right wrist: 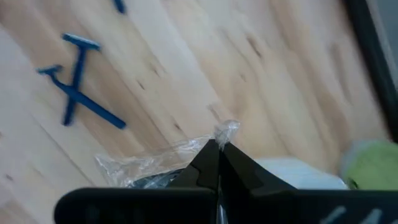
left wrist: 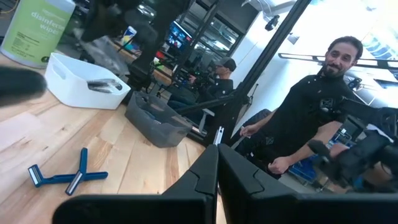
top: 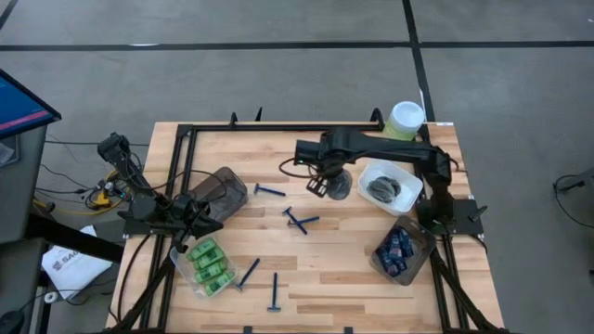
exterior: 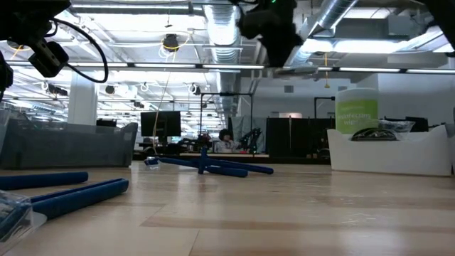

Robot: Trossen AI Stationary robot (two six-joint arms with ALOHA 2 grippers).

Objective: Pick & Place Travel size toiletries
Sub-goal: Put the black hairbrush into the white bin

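The right hand (top: 325,186) hangs above the middle of the desk (top: 353,278), just beside the white tub (top: 391,186), with its fingers clenched on the clear wrapper of a small dark packet (top: 338,188); in the right wrist view the crinkled plastic (right wrist: 155,163) is pinched at the fingertips. Two crossed blue razors (top: 300,221) lie on the desk near that hand, another razor (top: 270,191) lies closer to the smoky tub (top: 221,193), and two more (top: 261,282) lie toward the front edge. Green mini bottles (top: 210,265) sit packed in a clear tub at front left, and dark-blue tubes (top: 397,251) fill a grey tub at front right. The left hand (top: 188,215) rests clenched and empty at the desk's left side, beside the smoky tub. A pale-green canister (top: 406,120) stands at the far right corner.
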